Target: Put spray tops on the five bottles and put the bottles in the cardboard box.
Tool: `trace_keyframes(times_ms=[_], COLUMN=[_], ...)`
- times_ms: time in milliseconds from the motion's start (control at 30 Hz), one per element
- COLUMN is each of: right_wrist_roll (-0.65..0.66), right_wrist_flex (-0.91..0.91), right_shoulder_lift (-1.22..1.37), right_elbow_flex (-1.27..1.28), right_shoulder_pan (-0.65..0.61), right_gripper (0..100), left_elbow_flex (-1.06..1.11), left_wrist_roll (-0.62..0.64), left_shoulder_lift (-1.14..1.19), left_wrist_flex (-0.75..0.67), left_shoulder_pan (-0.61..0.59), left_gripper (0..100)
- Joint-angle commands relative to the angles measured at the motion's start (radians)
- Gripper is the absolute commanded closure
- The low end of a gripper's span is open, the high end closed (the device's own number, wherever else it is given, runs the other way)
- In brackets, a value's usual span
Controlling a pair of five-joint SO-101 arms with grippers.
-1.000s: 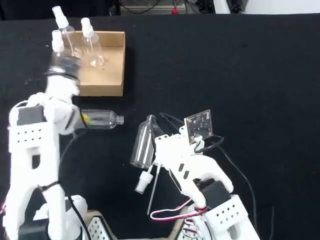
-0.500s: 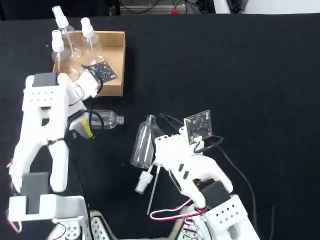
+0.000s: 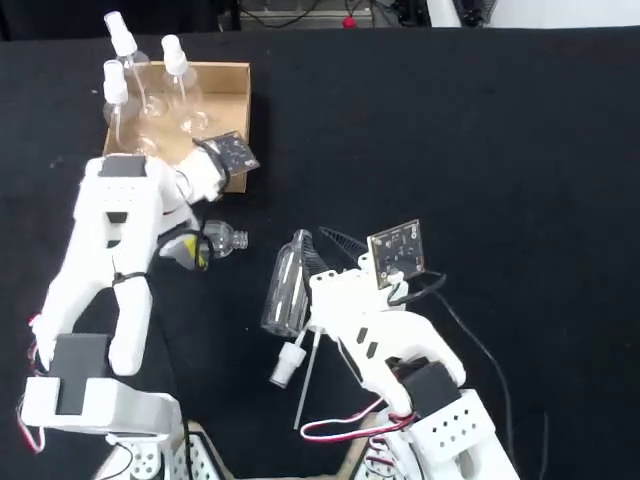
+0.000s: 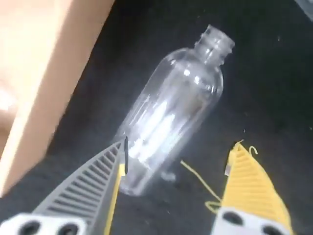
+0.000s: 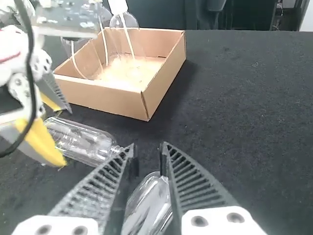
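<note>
An uncapped clear bottle (image 4: 171, 112) lies on the black table beside the cardboard box (image 3: 228, 110). My left gripper (image 4: 180, 147) is open, and its grey and yellow fingers straddle the bottle's base end (image 3: 222, 240). My right gripper (image 5: 146, 148) is part shut and empty above a second clear bottle (image 3: 284, 290), which lies near the table's middle. A white spray top (image 3: 286, 365) sits at that bottle's base end. Three bottles with spray tops (image 3: 150, 75) stand in the box.
A thin white tube (image 3: 306, 385) is beside the right gripper. The box (image 5: 146, 88) stands at the back left, close behind the left arm. The right and far parts of the black table (image 3: 480, 150) are bare.
The left arm has swung down from beside the box, and its open gripper now straddles the lying bottle. The right arm and the bottle below it have not moved.
</note>
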Motion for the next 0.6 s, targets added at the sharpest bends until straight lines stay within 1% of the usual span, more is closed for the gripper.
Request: trace_keyframes(times_ms=[0, 300, 467, 567], right_wrist_roll=[-0.003, -0.003, -0.003, -0.003], right_wrist_flex=[-0.021, -0.021, -0.021, -0.021], right_shoulder_lift=[-0.018, -0.018, -0.018, -0.018], right_elbow_flex=[-0.005, -0.005, -0.005, -0.005], right_shoulder_pan=[0.023, 0.023, 0.023, 0.023], right_gripper=[91.7, 91.7, 91.7, 91.7], left_elbow_flex=[0.008, 0.01, 0.001, 0.002], left_wrist_roll=[-0.008, -0.011, -0.069, -0.068], left_shoulder_lift=[-0.008, 0.005, 0.097, 0.132], left_wrist_flex=[-0.068, -0.074, -0.075, -0.129], left_shoulder_pan=[0.03, 0.042, 0.039, 0.038], left_gripper=[67, 67, 68, 68])
